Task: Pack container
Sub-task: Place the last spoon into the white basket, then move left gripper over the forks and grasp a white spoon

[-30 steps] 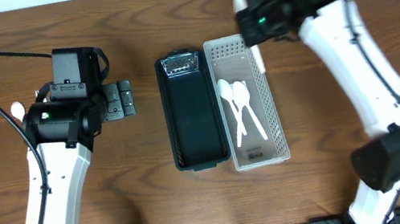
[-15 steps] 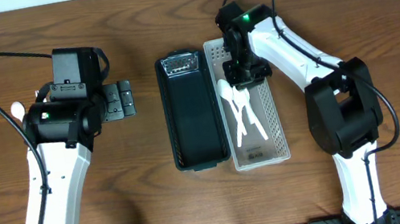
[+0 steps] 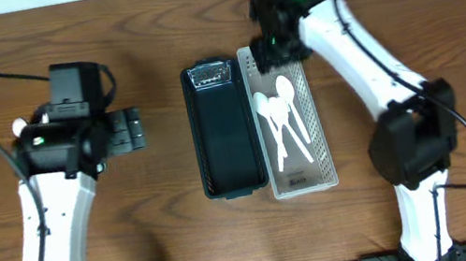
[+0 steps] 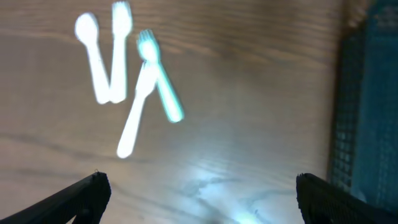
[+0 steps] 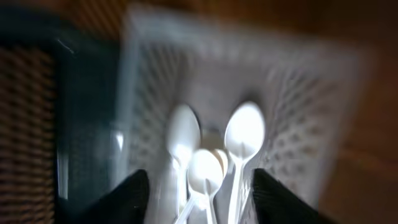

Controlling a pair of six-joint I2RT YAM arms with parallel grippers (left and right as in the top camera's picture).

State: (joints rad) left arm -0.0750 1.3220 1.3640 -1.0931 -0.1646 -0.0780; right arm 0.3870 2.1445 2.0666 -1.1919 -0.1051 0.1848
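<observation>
The right fingers (image 5: 134,194) hung spread apart and empty above the white plastic spoons (image 5: 244,134) lying in the white perforated plastic basket (image 3: 318,162), just beside the black rectangular plastic container (image 3: 225,141) on the brown wooden tabletop (image 3: 175,235), while the left fingers (image 4: 84,194), wide apart, held nothing over loose white plastic cutlery (image 4: 132,118)

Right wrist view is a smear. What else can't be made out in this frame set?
- Right wrist view: motion blur; count of spoons in the white basket unclear.
- Overhead: left arm covers the loose cutlery on the table; only a few ends show.
- Left wrist view: blur; fine detail uncertain.
</observation>
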